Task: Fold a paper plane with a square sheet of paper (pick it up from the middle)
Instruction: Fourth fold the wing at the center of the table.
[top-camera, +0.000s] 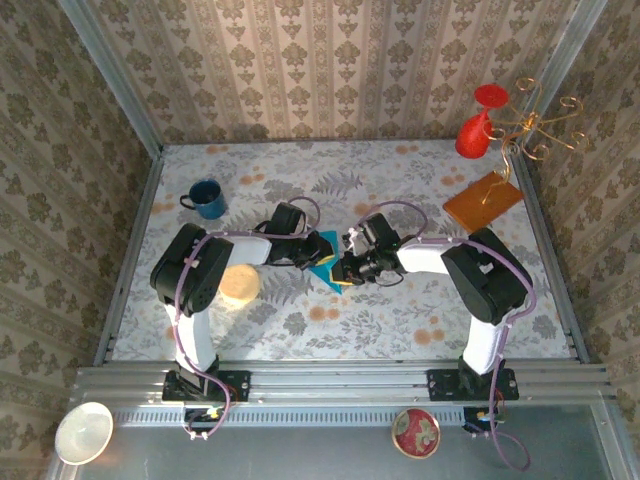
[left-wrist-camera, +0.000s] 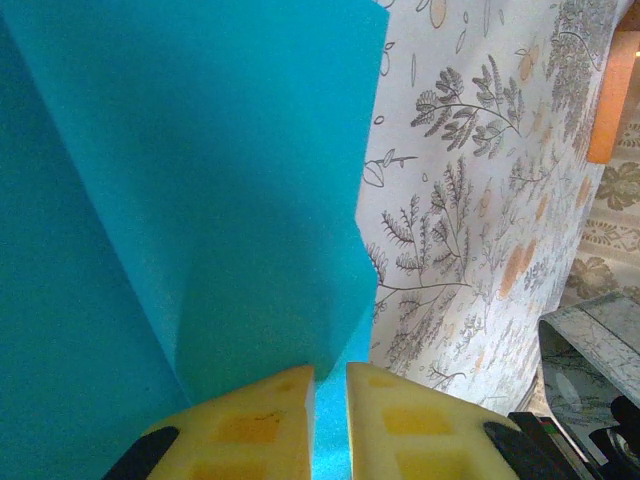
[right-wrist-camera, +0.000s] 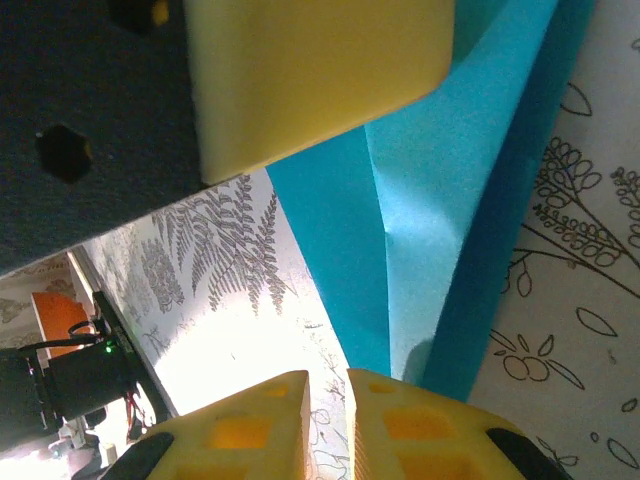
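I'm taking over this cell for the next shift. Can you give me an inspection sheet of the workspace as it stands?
Surface: floral-print tabletop, flat, no spills seen.
Job's things: teal-blue square sheet of paper, partly folded and creased, at the table centre.
Clutter: blue mug far left; orange-brown square sheet far right; red vase and gold wire stand in the far right corner; round tan disc near left; white bowl and red patterned bowl on the near ledge.
Grippers: left gripper slightly open at the paper; right gripper jaws nearly closed at the paper's edge, grip unclear.
Cables: purple cables run along both arms.
Surroundings: patterned wallpaper walls, aluminium frame.
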